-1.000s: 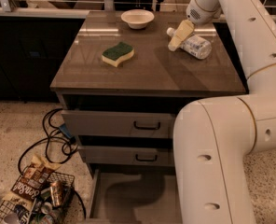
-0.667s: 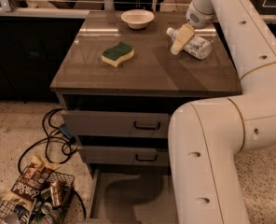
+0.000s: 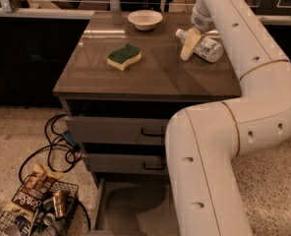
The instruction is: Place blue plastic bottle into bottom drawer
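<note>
The blue plastic bottle (image 3: 208, 48) lies on its side at the back right of the brown cabinet top (image 3: 150, 77), with its white cap (image 3: 179, 33) pointing left. My gripper (image 3: 190, 44) reaches down from the white arm and sits right at the bottle's neck end, overlapping it. The bottom drawer (image 3: 128, 205) is pulled out near the floor. Its grey floor is bare, and my arm hides its right part.
A green and yellow sponge (image 3: 124, 56) lies mid-top and a white bowl (image 3: 145, 19) stands at the back. Two drawers with dark handles (image 3: 153, 132) are shut. Black cables (image 3: 57, 146) and a wire basket of snacks (image 3: 35, 208) lie on the floor at the left. My arm's large elbow (image 3: 209, 146) fills the right foreground.
The gripper stays at the bottle, slightly lower. The arm's near segments have shifted a little to the left. The bottle has not visibly moved.
</note>
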`<state>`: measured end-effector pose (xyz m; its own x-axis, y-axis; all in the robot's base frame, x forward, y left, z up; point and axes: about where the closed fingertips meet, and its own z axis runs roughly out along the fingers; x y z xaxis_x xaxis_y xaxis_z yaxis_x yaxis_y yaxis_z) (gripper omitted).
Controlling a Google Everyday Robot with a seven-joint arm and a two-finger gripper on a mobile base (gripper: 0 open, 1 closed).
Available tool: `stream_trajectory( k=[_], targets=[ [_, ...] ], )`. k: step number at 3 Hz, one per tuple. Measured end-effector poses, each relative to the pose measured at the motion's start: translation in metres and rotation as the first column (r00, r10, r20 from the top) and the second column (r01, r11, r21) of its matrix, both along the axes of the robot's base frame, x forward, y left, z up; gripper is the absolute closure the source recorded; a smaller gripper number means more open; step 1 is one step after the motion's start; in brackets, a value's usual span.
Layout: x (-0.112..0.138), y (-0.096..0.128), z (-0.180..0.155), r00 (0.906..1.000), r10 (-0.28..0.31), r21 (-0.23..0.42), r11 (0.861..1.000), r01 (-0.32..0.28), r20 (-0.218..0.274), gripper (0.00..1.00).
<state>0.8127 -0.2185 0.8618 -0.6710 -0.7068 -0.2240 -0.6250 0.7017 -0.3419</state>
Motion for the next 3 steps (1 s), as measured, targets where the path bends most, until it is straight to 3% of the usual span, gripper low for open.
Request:
stream_trajectory(
  k=[1, 2, 3],
  targets=[
    [0.014, 0.008, -0.012, 0.9998, 0.016, -0.048, 0.999, -0.016, 0.007, 0.0],
    [0.032, -0.001, -0.015, 0.9983, 0.02, -0.105, 0.994, -0.014, 0.055, 0.0],
    [0.044, -0.019, -0.011, 0.9947, -0.006, -0.171, 0.985, 0.024, 0.102, 0.09]
  ],
)
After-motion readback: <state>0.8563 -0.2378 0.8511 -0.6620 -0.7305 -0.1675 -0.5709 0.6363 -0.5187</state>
